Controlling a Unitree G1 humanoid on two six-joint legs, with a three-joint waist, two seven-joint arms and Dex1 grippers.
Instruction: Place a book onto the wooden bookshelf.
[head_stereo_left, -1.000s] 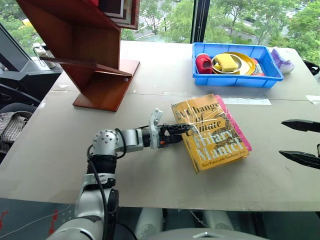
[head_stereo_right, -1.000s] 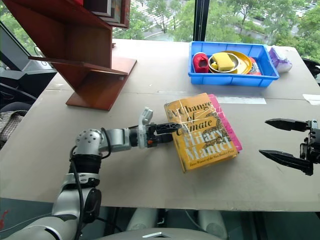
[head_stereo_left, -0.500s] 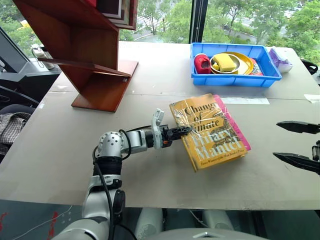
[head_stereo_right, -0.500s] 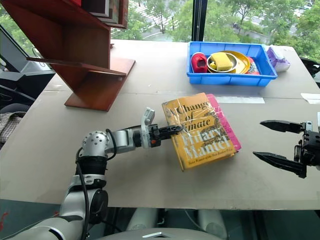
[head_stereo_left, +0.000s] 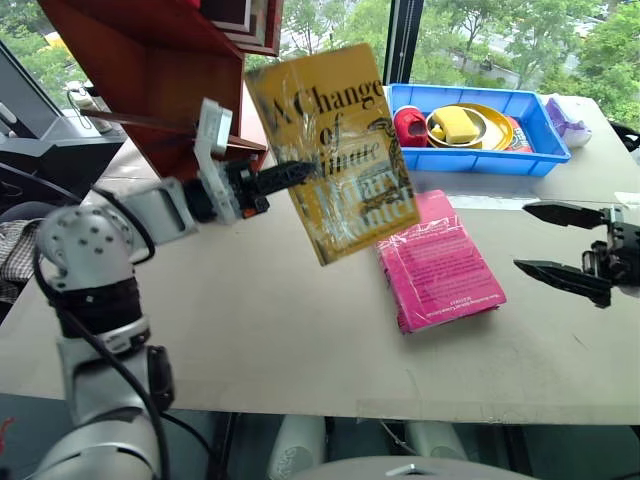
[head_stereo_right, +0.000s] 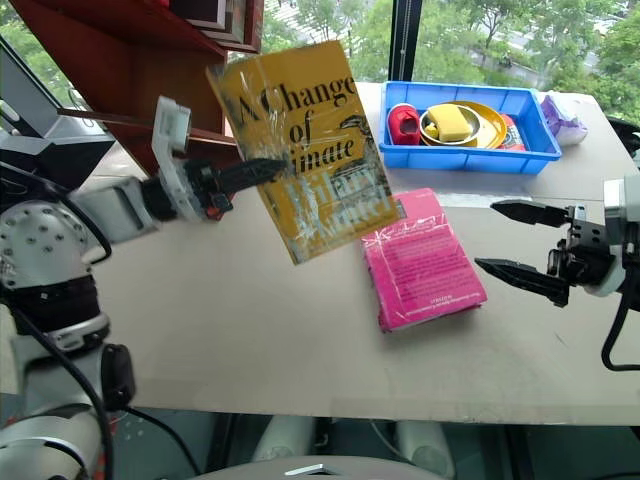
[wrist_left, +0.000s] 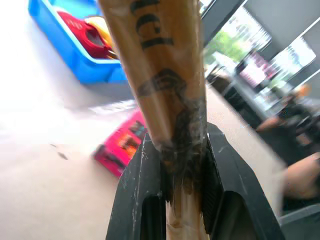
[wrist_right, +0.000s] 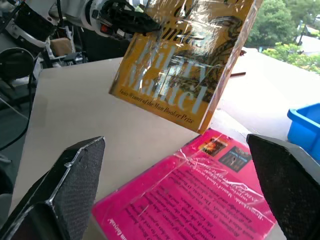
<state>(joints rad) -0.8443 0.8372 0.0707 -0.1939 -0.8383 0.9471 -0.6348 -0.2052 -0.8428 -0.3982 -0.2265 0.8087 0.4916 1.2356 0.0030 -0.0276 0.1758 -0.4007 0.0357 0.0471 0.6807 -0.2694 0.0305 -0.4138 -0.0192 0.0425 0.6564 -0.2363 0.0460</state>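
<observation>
The yellow-gold book (head_stereo_left: 335, 150) hangs tilted in the air above the table, cover toward me. My left gripper (head_stereo_left: 290, 175) is shut on its left edge; in the left wrist view both black fingers (wrist_left: 135, 185) clamp the book (wrist_left: 165, 75). The reddish-brown wooden bookshelf (head_stereo_left: 160, 80) stands at the far left of the table, just behind the raised book. My right gripper (head_stereo_right: 515, 245) stands open at the right, level above the table and apart from everything, its fingers (wrist_right: 65, 190) wide in the right wrist view.
A bright pink book (head_stereo_left: 438, 262) lies flat on the grey table (head_stereo_left: 250, 340) where the yellow one lay. A blue tray (head_stereo_left: 530, 155) with a yellow bowl, a sponge and a red item sits at the back right. Books stand on the shelf's upper board (head_stereo_left: 245, 15).
My left gripper has lifted the book off the pink book and swung it up and left toward the bookshelf. The right gripper has moved inward toward the pink book.
</observation>
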